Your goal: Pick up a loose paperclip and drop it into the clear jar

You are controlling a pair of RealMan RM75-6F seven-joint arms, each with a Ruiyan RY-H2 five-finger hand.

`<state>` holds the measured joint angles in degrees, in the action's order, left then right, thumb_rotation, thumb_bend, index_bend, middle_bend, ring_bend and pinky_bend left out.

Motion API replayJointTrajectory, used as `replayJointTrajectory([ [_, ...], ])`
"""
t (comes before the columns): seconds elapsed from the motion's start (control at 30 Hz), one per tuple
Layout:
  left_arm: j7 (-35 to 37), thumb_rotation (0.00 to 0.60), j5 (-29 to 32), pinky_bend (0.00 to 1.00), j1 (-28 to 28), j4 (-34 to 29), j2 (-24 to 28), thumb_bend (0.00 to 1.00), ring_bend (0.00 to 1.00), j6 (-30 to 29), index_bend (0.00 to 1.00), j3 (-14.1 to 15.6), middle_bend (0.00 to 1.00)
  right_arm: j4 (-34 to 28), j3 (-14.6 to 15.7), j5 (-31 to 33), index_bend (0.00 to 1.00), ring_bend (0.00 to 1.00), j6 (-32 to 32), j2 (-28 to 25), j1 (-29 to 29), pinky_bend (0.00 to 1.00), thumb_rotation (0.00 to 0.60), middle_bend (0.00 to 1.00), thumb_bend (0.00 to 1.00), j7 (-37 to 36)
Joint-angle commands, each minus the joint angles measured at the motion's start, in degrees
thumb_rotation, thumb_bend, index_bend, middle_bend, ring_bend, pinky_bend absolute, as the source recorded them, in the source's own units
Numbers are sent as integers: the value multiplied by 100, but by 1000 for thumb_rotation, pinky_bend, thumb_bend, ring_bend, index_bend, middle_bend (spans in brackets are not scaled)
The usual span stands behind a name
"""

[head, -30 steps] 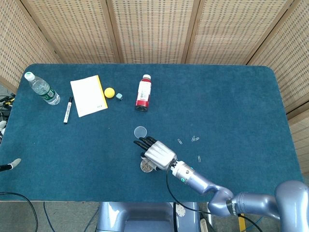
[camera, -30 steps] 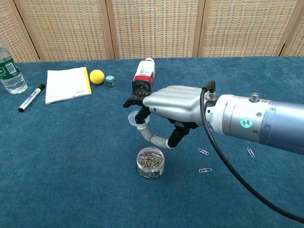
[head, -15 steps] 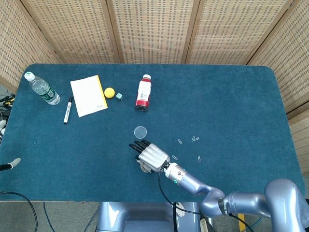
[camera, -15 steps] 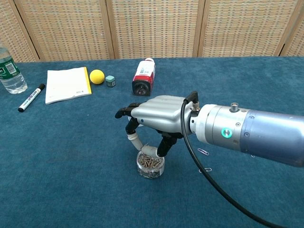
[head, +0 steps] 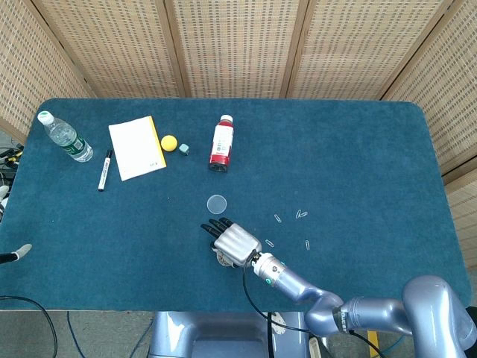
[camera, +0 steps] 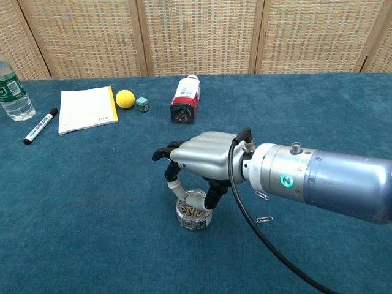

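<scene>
The clear jar (camera: 194,215), partly filled with paperclips, stands near the table's front edge; in the head view only a sliver of the jar (head: 221,259) shows under my hand. My right hand (camera: 202,159) (head: 232,242) hovers right over it, thumb and a dark finger reaching down to the jar's mouth. No clip shows between them. Loose paperclips (head: 301,214) (camera: 262,196) lie on the cloth to the right. A dark, pale-tipped piece (head: 19,253) at the left edge may be my left hand.
The jar's round clear lid (head: 217,203) lies just behind the jar. Further back are a red bottle (head: 221,142) on its side, a yellow ball (head: 169,142), a notepad (head: 137,147), a marker (head: 104,170) and a water bottle (head: 65,138).
My right hand has moved left and down from beside the jar to directly over it, its thumb and finger now at the jar's mouth.
</scene>
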<state>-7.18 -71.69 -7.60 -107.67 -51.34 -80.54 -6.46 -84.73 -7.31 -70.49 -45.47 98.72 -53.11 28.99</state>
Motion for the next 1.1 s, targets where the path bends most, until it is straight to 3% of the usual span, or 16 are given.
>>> replayJointTrajectory([
  [0.03,3,600,-1,0,1,1,-1,0,0,0,0,1,0,17,8,69,654,0,-14,39,-14,125,600,49,476,60],
  [0.3,26,600,4,0,-4,7,7,0,0,13,0,-1,0,101,-1,328,652,0,-93,189,-43,125,600,49,469,265],
  [0.47,51,600,11,0,-3,15,12,0,0,16,0,-5,0,39,6,556,533,0,-117,159,-61,125,600,49,243,457],
  [0.53,56,600,11,0,-4,16,14,0,0,17,0,-7,0,4,10,608,518,0,-135,144,-66,125,600,49,201,504],
  [0.87,66,600,-10,0,3,8,18,0,0,-5,0,-7,0,-194,22,664,514,0,-293,71,-72,125,600,49,195,623],
  [1.1,86,600,-6,0,5,16,20,0,0,-4,0,-9,0,-623,-206,500,514,0,-585,-253,27,125,600,49,195,243],
])
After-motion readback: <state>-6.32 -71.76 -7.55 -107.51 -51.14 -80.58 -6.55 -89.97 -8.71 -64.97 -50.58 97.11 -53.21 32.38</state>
